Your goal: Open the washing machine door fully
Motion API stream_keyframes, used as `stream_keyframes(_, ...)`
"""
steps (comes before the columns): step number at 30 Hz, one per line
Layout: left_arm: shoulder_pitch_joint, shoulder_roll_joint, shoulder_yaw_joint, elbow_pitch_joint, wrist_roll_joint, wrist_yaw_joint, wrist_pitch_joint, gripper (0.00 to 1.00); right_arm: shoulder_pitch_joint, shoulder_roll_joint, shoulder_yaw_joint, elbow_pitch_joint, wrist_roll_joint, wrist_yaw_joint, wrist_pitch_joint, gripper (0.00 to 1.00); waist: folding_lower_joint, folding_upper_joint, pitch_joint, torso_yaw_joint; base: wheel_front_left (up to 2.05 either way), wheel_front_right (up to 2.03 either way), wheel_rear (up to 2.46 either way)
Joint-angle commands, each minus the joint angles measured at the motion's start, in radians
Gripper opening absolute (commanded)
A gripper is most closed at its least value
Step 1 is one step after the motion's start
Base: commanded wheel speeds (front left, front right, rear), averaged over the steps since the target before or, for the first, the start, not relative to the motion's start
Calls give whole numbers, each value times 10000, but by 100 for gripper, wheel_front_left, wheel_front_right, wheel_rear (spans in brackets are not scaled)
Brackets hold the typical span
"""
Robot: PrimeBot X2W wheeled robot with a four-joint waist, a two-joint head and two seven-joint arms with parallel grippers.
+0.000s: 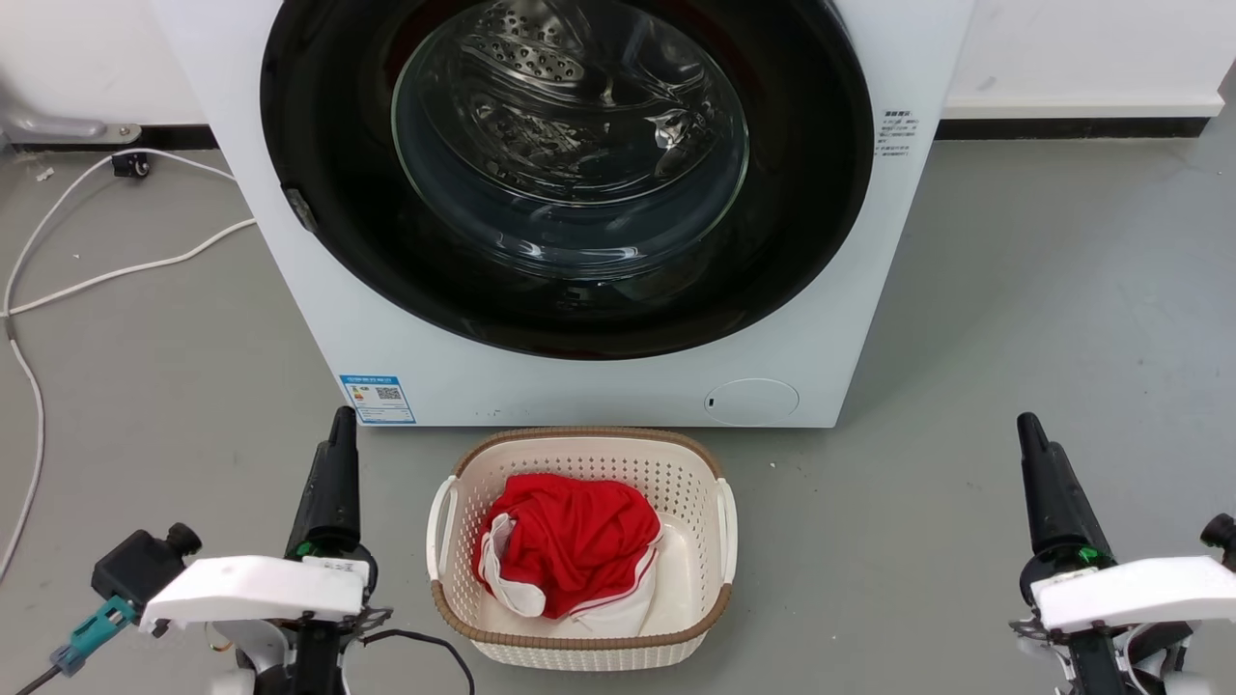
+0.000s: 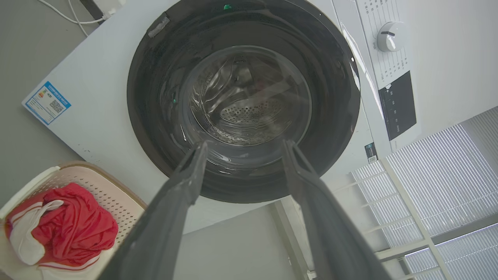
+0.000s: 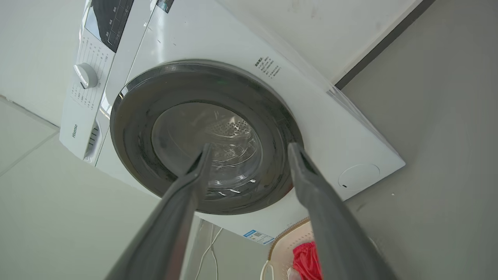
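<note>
Brand "Hisense" reads on the washing machine [image 3: 311, 116] control strip, just off the washing machine door [image 3: 218, 116] rim, near the dial [image 3: 86, 75]. Its blue label sticker [image 1: 379, 399] and small print [image 1: 896, 132] are illegible.

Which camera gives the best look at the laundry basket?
The head view: the laundry basket sits whole and unobstructed. The left wrist view catches a large part of it; the right wrist view, a smaller part, partly behind a finger.

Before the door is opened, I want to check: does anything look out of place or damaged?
Nothing looks damaged or spilled. The washing machine door sits shut and flush. Only white cables trail loosely over the floor at the left.
</note>
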Motion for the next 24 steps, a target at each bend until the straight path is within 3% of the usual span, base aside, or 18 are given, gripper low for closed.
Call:
stream_keyframes(1, -259, 28, -117, -236, 606, 50, -113, 100, -68, -2, 43, -251, -661, 0, -136, 100, 0, 0, 1, 11, 0, 0, 0)
stream_keyframes(14, -296, 22, -671, -127, 3411, 189, -553, 100, 164, 9, 98, -482, -3475, 0, -474, 100, 0, 0, 21, 55, 0, 0, 0)
stream_keyframes(24, -353, 32, -909, -55, 5074, 369, -850, 100, 346, 18, 90, -795, -4928, 0, -508, 100, 0, 0, 29, 65, 0, 0, 0)
